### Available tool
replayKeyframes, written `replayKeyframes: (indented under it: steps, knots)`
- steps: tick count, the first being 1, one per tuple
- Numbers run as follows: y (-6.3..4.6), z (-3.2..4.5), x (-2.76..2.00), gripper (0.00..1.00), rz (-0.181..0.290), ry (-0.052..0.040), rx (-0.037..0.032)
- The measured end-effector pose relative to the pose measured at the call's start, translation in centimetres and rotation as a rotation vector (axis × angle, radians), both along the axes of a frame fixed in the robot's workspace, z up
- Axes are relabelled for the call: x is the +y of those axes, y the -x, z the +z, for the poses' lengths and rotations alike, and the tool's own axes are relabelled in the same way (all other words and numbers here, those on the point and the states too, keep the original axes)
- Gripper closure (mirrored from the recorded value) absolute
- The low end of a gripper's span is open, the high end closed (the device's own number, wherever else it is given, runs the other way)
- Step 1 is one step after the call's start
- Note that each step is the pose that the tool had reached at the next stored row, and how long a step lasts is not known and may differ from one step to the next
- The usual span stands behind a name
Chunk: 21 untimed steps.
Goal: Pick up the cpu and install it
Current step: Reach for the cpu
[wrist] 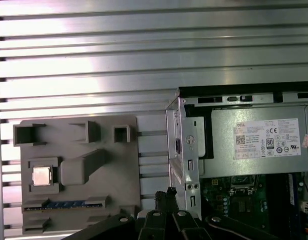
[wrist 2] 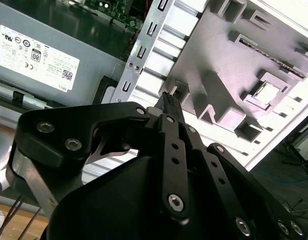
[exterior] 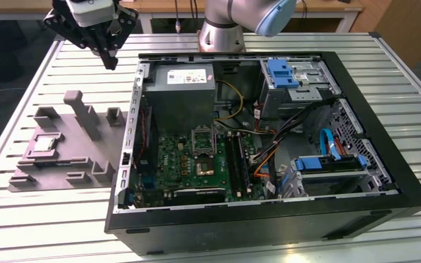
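The cpu [exterior: 44, 143] is a small silvery square chip lying in a recess of the grey fixture plate [exterior: 64, 161], at the exterior view's left of the open computer case. Both wrist views show the cpu [wrist: 42, 175] [wrist 2: 266, 93] in that recess. My gripper [exterior: 110, 66] hangs high above the slatted table, beyond the fixture and beside the case's corner. It is shut, its fingertips [wrist 2: 167, 98] pressed together with nothing between them. On the green motherboard, the socket [exterior: 205, 166] lies with its metal frame [exterior: 202, 138] swung up.
The silvery case wall [exterior: 131, 137] stands between fixture and motherboard. A grey power supply box [exterior: 183, 90] sits near the socket, with cables [exterior: 269, 142] and blue drive bays [exterior: 328, 163] at the exterior view's right. Tall pegs [exterior: 85, 112] rise from the fixture.
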<state>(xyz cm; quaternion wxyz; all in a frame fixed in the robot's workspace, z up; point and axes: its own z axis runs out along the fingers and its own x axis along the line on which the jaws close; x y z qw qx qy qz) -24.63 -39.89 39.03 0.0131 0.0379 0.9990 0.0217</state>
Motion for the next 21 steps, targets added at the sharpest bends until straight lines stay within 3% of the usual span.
replayKeyframes:
  steps: [21]
  knots:
    - [0.59, -0.01, 0.0, 0.89, 0.0, 0.0, 0.0]
